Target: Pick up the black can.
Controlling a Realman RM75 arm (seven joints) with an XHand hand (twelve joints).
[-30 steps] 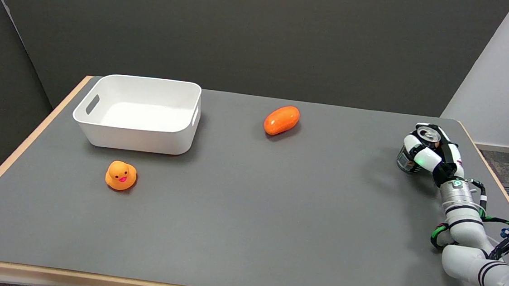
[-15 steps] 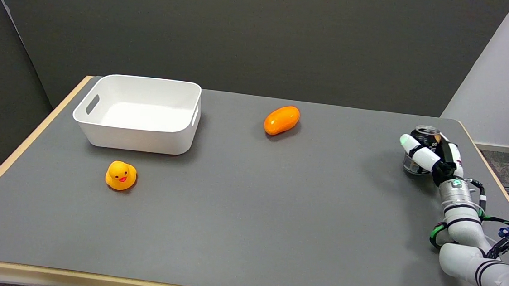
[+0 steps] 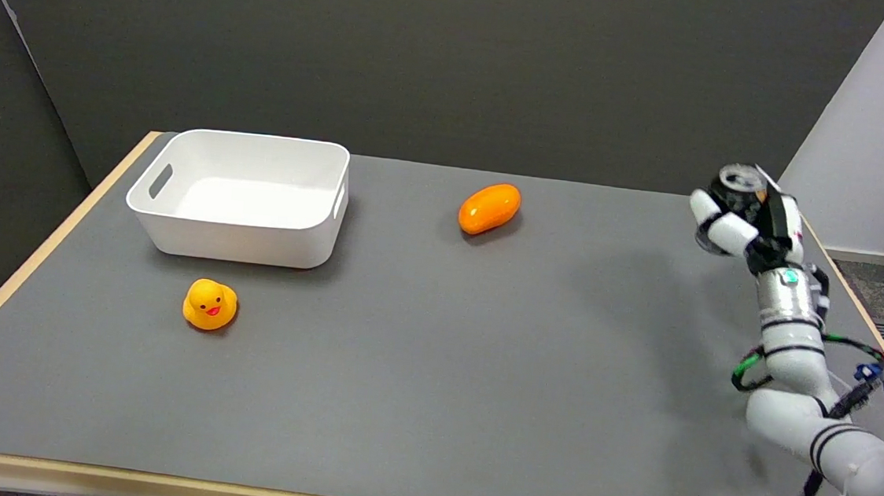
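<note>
Room first, since it's the biggest thing here: dark grey wall across the back, a lighter white wall angling in on the right, plus a sliver of floor and what looks like a vent down in the right corner. Then the table [image 3: 416, 372], a grey matte top with a pale wood edge, which probably gives decent friction so stuff doesn't slide around. On it, the white bin [image 3: 241, 242] sits far left with cut-out handles facing out, well away from the action, so my guess is it's just a distractor or a drop spot for some other run. The orange oval thing [image 3: 489, 207] lies on its side near the back middle, and the little rubber duck [image 3: 209, 305] stands upright just in front of the bin, both nowhere near the arm, so nothing crowds the grasp. The right arm [image 3: 793, 347] comes up from the lower right corner with cables hanging off it. The right hand [image 3: 752, 221] is wrapped around the black can [image 3: 730, 193], fingers curled across the side of it, silver top visible and tipped a bit toward the camera. The can looks clear of the tabletop, up in the air near the far right edge, with a faint shadow on the table below. I'd say the pick is basically done, though that tilt could mean a slightly loose hold.
</note>
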